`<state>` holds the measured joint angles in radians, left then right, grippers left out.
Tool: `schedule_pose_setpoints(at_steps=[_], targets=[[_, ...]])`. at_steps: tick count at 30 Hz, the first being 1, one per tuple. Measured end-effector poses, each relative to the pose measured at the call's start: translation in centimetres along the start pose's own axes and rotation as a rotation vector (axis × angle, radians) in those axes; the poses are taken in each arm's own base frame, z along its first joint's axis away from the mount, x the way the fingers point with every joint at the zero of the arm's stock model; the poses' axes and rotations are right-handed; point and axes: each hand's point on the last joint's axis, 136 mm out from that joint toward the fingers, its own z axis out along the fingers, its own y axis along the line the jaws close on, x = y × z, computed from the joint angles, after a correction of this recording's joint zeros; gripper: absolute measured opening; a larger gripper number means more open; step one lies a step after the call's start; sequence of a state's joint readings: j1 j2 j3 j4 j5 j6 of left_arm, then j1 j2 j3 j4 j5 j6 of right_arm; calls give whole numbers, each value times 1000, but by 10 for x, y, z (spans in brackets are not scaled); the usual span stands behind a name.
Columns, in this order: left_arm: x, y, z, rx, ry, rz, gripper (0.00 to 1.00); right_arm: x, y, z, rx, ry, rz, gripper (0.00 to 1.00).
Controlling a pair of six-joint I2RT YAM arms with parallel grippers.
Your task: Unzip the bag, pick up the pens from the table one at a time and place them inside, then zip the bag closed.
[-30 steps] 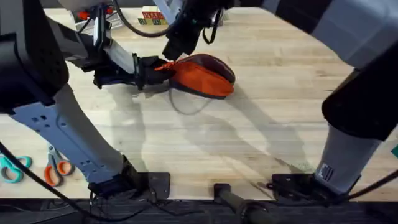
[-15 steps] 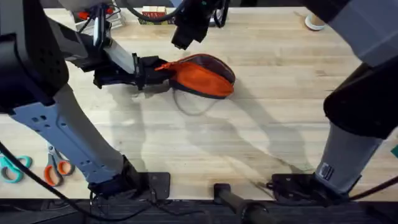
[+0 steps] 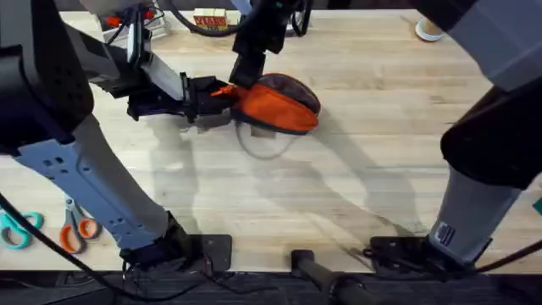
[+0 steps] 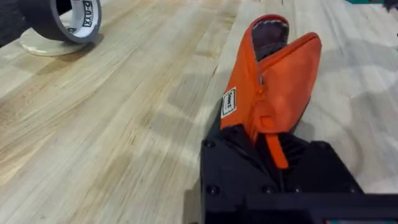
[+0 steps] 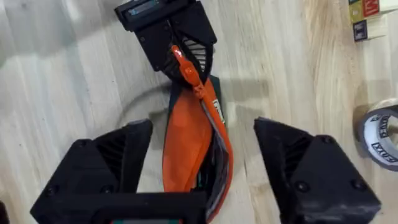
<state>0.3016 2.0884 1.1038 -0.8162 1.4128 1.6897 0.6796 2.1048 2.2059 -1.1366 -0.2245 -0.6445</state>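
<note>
We see a wide surface [image 3: 356, 169] of pale wooden planks, with two dark robot arms reaching over its far half. Toward the far left of centre is the bag [image 3: 275, 106], a small orange fabric pouch with a dark navy base, standing upright. In the right wrist view its zipper end near that camera gapes, showing dark lining inside.

The left claw [image 3: 216, 93] comes in from the left at surface level, its black fingers closed on the bag's left end. The left wrist view shows the orange zipper tab [image 4: 275, 149] lying between those fingers, the bag [image 4: 270, 81] stretching away from them.

The right claw [image 3: 246, 69] hangs above the bag's left part, pointing down. In its own wrist view its two black fingers [image 5: 115, 162] are spread wide, one on each side of the bag [image 5: 193, 149], holding nothing.

Smaller things sit at the edges: a roll of grey tape [image 5: 380, 134] beside the bag, and orange-handled scissors [image 3: 74, 229] at the near left.
</note>
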Motion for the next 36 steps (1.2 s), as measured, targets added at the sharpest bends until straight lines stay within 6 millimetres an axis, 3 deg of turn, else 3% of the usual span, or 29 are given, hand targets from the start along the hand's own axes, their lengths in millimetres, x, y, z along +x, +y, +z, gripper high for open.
schedule_pose_setpoints(at_steps=[10,18,28,36], targets=[[0,0,0,0,0,0,40,0,0,0,0,-1,-127,996],[0,0,0,0,0,0,40,-8,7,3,-43,-47,-235,944],[0,0,0,0,0,0,40,4,10,53,-139,-21,-255,862],[0,0,0,0,0,0,40,-3,8,61,-146,-63,-267,793]])
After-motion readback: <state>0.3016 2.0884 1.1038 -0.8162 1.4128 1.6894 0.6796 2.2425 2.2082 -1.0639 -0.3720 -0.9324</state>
